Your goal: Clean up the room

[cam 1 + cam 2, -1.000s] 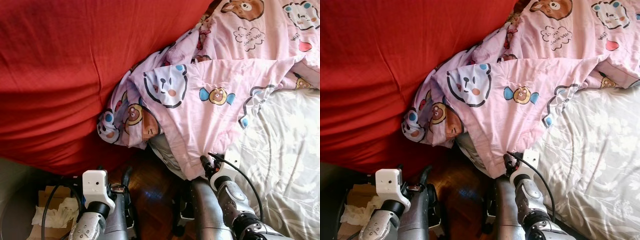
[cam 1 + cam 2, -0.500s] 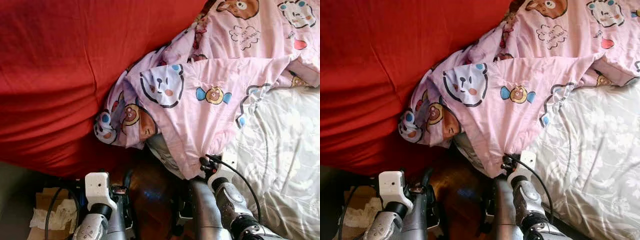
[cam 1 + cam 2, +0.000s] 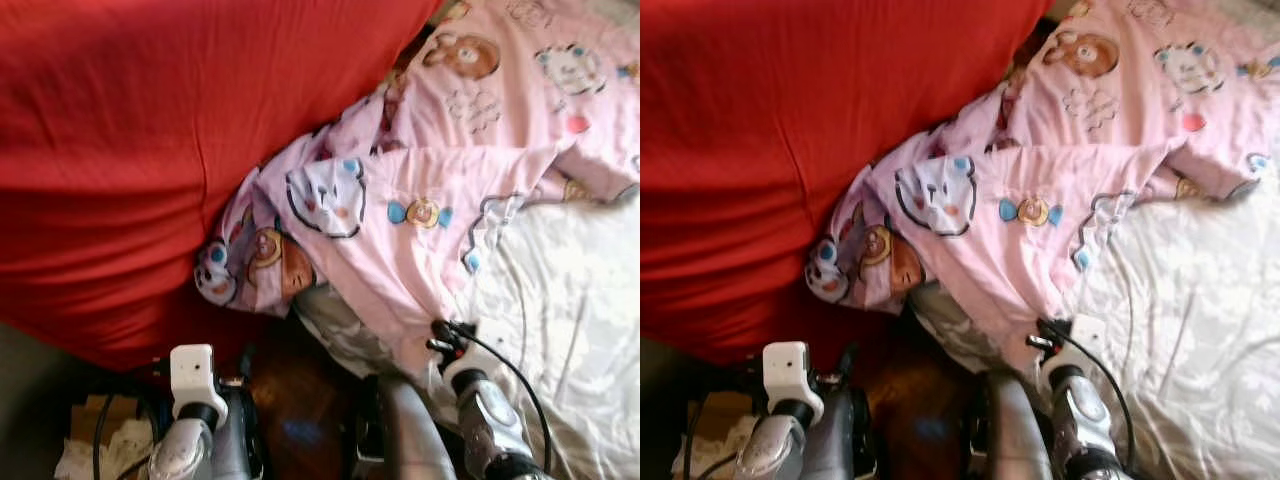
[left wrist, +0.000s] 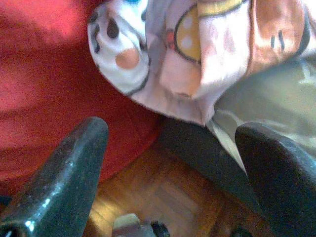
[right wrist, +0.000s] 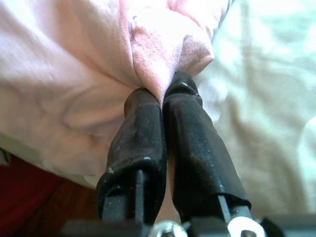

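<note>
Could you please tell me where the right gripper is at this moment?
In the head views the right gripper is low on the robot's right, shut on the hem of the pink cartoon blanket, where it overlaps the white floral sheet.

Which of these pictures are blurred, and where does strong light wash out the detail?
Both eye views are soft with motion blur; sunlight bleaches the pale floral bed sheet. The right wrist view is sharp on the right pincer pinching the pink cartoon-print blanket. In the left wrist view the near left pincer fingers blur.
</note>
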{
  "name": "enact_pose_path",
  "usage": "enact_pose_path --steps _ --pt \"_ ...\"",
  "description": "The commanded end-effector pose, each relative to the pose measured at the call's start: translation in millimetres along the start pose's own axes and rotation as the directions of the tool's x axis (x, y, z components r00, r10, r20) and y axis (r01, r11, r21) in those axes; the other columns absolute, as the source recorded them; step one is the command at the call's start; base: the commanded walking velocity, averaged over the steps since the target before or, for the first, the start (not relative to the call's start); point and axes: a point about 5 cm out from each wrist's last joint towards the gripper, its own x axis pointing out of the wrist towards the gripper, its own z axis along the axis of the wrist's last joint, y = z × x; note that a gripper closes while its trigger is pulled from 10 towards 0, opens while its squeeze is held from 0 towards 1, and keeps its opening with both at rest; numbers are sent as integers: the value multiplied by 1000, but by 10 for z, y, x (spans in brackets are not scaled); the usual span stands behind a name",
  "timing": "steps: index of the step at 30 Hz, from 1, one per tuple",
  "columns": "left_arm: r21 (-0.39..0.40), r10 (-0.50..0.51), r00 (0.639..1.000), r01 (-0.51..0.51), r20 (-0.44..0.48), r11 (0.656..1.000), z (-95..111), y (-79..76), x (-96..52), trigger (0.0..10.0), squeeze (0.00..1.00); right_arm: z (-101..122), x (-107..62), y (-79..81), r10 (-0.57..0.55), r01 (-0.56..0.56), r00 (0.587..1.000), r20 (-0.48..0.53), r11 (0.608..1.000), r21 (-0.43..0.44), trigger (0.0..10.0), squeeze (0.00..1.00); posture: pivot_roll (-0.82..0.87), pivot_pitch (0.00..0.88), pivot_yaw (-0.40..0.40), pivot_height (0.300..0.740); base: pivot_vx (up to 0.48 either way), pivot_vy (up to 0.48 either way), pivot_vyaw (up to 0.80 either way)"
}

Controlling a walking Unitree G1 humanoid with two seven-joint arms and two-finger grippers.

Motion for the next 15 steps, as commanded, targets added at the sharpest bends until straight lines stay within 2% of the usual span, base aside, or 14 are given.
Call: enact_pose_path --steps 1,5,6,7,10,11,13,15 --pt "23 -3 999 4 -49 1000 -133 10 -30 10000 0 -36 -77 -117 -40 40 999 11 999 11 0 0 0 91 -57 616 0 0 0" --pt "33 -2 996 5 -94 999 -247 40 2 10000 0 -126 -161 -140 -36 36 999 4 999 1 0 0 -18 51 -42 616 0 0 0" --pt "33 3 993 1 -115 999 -298 55 -4 10000 0 -180 -197 -146 -33 33 999 -11 999 -4 3216 0 -20 50 -40 616 0 0 0" --pt "35 7 991 -2 -136 999 -346 68 -18 10000 0 -231 -228 -148 -28 28 999 -27 1000 -3 7686 0 -20 46 -38 616 0 0 0" --pt "37 9 989 -4 -148 999 -375 76 -26 10000 0 -261 -247 -149 -25 24 999 -37 1000 -1 7686 0 -19 47 -35 616 0 0 0" --pt "34 15 986 -9 -167 999 -420 86 -43 10000 0 -288 -269 -137 -13 12 999 -37 1000 -8 10000 0 -15 48 -32 616 0 0 0" --pt "12 42 965 -40 -259 999 -613 130 -116 10000 0 -343 -296 -84 12 -14 999 -44 999 -30 10000 0 -11 45 -24 626 0 0 0" --pt "12 42 965 -40 -259 999 -613 130 -116 10000 0 -343 -296 -84 12 -14 999 -44 999 -30 10000 0 -11 45 -24 631 0 0 0"
